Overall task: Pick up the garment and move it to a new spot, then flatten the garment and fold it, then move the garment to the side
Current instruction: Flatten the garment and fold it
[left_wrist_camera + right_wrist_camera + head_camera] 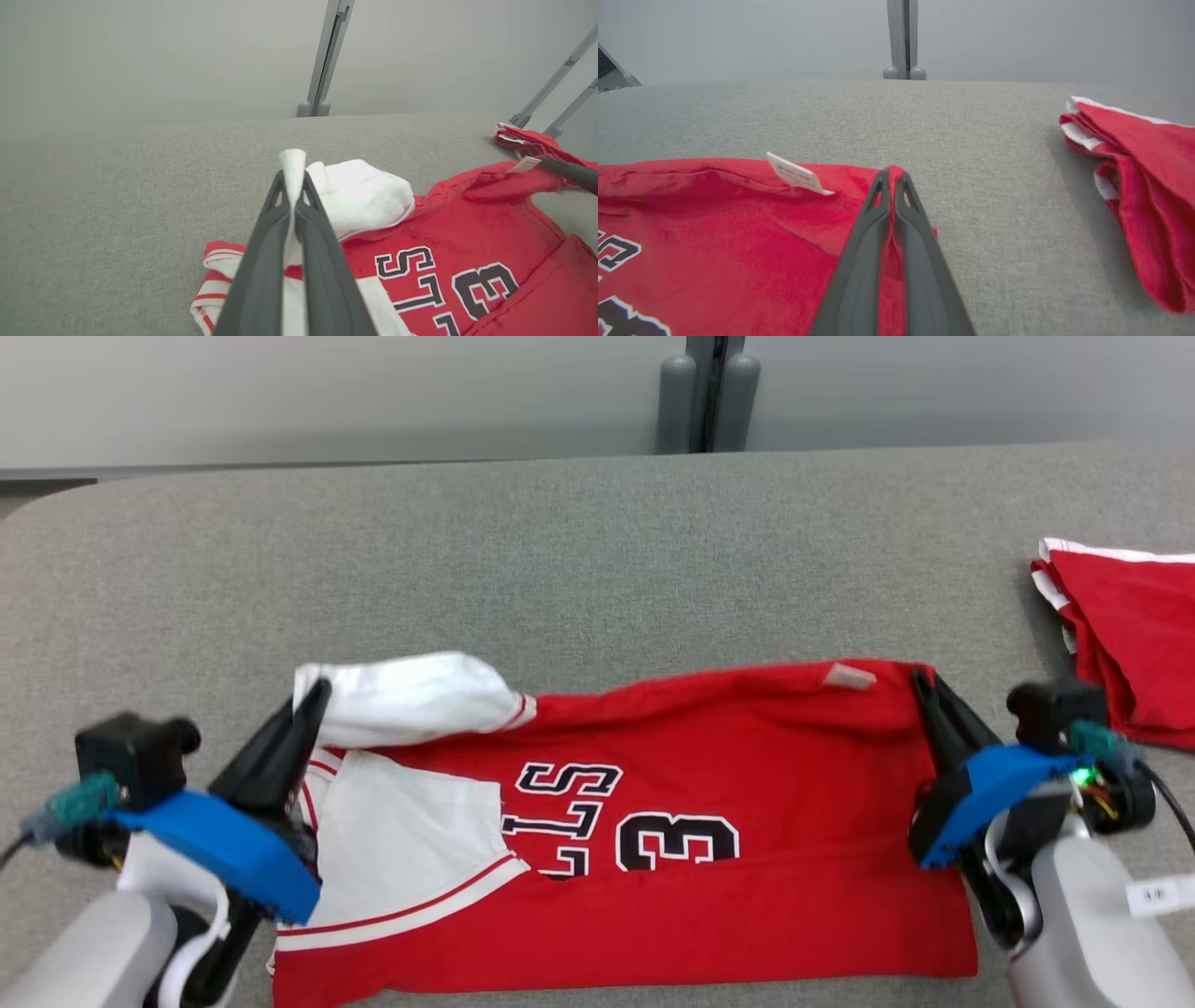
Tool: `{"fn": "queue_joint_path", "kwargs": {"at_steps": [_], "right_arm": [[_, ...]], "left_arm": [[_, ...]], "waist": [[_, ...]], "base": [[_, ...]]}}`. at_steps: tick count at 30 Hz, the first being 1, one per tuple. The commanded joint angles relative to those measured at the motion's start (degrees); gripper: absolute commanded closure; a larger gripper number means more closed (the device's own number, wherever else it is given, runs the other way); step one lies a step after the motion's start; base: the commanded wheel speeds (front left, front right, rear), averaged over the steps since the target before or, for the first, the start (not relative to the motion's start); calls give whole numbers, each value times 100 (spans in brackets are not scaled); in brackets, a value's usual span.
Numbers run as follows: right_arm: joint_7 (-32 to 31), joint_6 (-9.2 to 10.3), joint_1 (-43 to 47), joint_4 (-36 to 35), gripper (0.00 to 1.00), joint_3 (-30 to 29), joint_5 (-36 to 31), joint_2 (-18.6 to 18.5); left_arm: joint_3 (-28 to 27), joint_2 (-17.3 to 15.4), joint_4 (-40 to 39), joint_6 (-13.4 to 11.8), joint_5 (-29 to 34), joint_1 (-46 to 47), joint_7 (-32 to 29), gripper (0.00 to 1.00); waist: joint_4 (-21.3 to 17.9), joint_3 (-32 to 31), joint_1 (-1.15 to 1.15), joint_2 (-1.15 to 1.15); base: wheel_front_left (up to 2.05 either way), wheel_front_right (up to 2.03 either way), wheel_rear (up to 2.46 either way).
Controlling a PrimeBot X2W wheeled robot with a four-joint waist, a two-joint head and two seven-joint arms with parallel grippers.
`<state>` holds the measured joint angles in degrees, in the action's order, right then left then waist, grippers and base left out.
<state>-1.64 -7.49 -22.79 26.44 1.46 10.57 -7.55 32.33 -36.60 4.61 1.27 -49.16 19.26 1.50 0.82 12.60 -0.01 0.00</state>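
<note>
Now, left and right jaws clamped on one jersey, second garment apart

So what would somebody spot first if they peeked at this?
The big red jersey with a black number 3, spread across the middle of the grey table. The left gripper and right gripper each pinch a far corner of it, jaws shut. Another red garment lies folded at the table's right edge.

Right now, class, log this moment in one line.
jersey: far edge held up, rest on table | left gripper: shut on white sleeve | right gripper: shut on red corner | second red garment: table's right
</note>
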Motion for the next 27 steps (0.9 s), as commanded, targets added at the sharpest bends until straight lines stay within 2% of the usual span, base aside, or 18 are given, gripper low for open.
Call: {"fn": "queue_joint_path", "kwargs": {"at_steps": [1,7,15,16,17,18,19,20,21,25,27], "right_arm": [[57,-1,242,-153,100,-92,0,29],[52,-1,1187,-909,100,-327,-141,280],[-91,-1,1766,-1352,100,-339,-148,435],[-78,-1,1787,-1368,100,-365,-164,442],[-56,-1,1812,-1385,90,-390,-197,451],[-22,-1,1839,-1395,72,-434,-213,456],[15,-1,1874,-1410,62,-482,-223,459],[57,-1,1914,-1415,25,-535,-240,460],[105,-1,1951,-1420,0,-590,-243,462],[283,-1,2153,-1384,0,-717,-31,464],[356,-1,2272,-1376,0,-785,46,466]], "left_arm": [[-62,28,-24,-70,-77,-194,124,100],[-121,171,148,-226,-274,-956,573,100],[-142,446,561,-176,-468,-1425,989,100],[-148,481,607,-159,-465,-1467,1049,95],[-180,533,642,-123,-488,-1522,1115,71],[-207,586,666,-98,-532,-1581,1164,54],[-250,623,681,-44,-546,-1649,1215,26],[-297,662,691,-2,-577,-1709,1253,0],[-348,709,699,29,-574,-1765,1291,0],[-707,947,594,118,-491,-2014,1366,0],[-1154,1164,406,104,-342,-2121,1371,0]], "waist": [[-3,-60,1,0],[-1,-292,1,0],[-91,-393,1,0],[-101,-397,1,0],[-107,-400,1,0],[-111,-402,1,0],[-111,-405,1,0],[-106,-408,1,0],[-95,-416,1,0],[-50,-484,1,0],[-24,-527,1,0]], "base": [[0,0,0],[0,0,0],[0,0,0],[0,0,0],[0,0,0],[0,0,0],[0,0,0],[0,0,0],[0,0,0],[0,0,0],[0,0,0]]}}
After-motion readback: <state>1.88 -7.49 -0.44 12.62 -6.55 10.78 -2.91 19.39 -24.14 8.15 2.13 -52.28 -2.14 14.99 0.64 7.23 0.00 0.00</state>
